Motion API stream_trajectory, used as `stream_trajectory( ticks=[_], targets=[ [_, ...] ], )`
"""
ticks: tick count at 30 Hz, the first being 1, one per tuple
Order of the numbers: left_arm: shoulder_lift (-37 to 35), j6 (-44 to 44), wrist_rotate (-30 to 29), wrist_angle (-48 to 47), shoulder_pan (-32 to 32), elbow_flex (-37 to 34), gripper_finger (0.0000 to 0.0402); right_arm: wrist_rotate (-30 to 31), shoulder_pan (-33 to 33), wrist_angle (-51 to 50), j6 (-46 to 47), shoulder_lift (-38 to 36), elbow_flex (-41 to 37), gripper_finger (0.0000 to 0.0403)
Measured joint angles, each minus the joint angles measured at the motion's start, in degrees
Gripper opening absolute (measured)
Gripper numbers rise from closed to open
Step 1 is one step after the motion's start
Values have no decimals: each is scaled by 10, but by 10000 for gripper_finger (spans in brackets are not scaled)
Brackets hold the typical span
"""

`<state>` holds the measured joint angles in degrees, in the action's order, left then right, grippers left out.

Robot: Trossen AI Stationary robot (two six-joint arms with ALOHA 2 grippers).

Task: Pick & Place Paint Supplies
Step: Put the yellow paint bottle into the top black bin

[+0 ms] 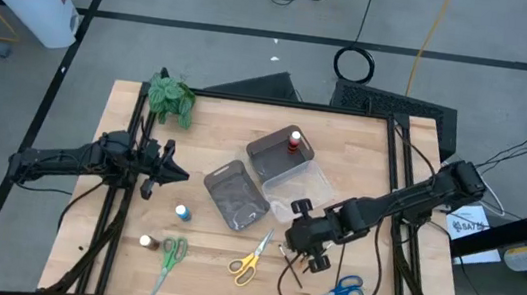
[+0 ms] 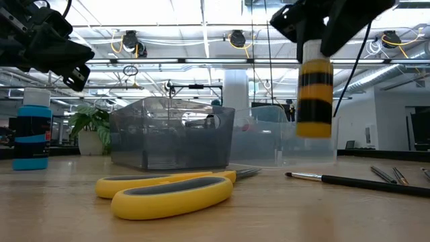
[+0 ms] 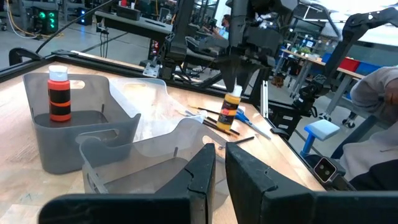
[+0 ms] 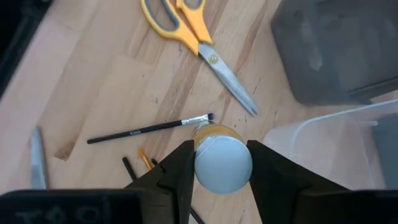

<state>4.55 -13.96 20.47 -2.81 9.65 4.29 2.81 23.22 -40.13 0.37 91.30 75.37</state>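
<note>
a: what's the right gripper (image 4: pixel 219 165) got?
b: its fingers clamp a yellow paint bottle (image 2: pixel 314 97), lifted above the brushes (image 1: pixel 293 269) near the clear tray (image 1: pixel 314 187).
a: the left gripper (image 1: pixel 176 173)?
b: fingers narrowed, holding nothing, by the table's left side.

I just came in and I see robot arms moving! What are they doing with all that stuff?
The right gripper is holding a little yellow paint bottle up off the table, above some brushes and beside the clear tray. A red paint bottle already stands in a grey tray. The left gripper waits, shut and empty, on the other side. Three pairs of scissors, like the yellow scissors, lie on the table.
</note>
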Motion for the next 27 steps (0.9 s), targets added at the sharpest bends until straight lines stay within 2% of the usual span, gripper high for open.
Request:
stream_trajectory(
  ticks=[15, 27],
  targets=[
    [0, 0, 0, 0, 0, 0, 47, 3, -8, -27, 18, -52, 0, 125],
    [0, 0, 0, 0, 0, 0, 47, 3, -62, -68, 20, -76, 0, 125]
  ],
)
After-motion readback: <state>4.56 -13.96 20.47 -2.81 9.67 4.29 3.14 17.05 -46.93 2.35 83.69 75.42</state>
